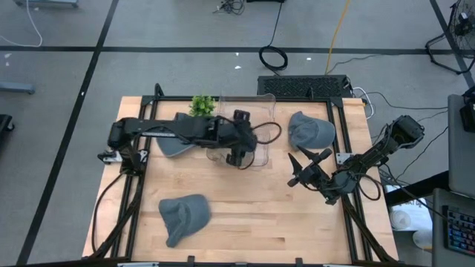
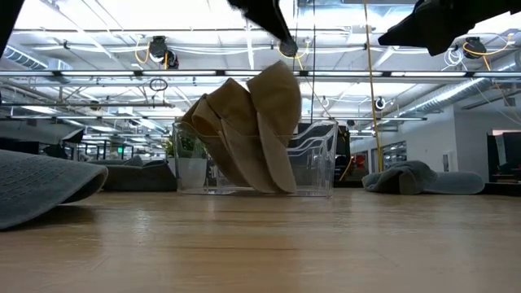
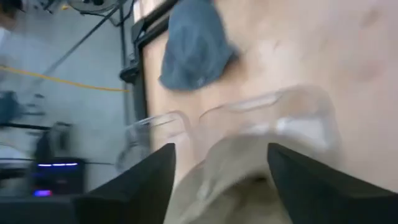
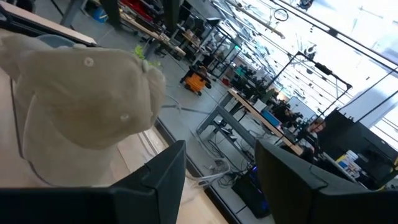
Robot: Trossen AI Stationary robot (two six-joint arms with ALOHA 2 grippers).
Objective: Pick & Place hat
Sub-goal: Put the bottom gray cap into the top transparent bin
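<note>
The left gripper [image 1: 239, 157] has let go of a tan hat [image 2: 248, 134] in the clear bin [image 2: 313, 159]. The right gripper [image 1: 299, 169] waits open nearby.

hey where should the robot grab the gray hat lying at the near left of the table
Probably the brim of the gray hat, from straight above: it lies flat on the table with open wood around it, and the thin brim fits a pincer better than the rounded crown.

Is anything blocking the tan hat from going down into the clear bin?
Nothing visible blocks it. The tan hat already rests partly inside the clear bin under the left gripper; the bin's open top is free, and the right gripper is off to the side.
</note>
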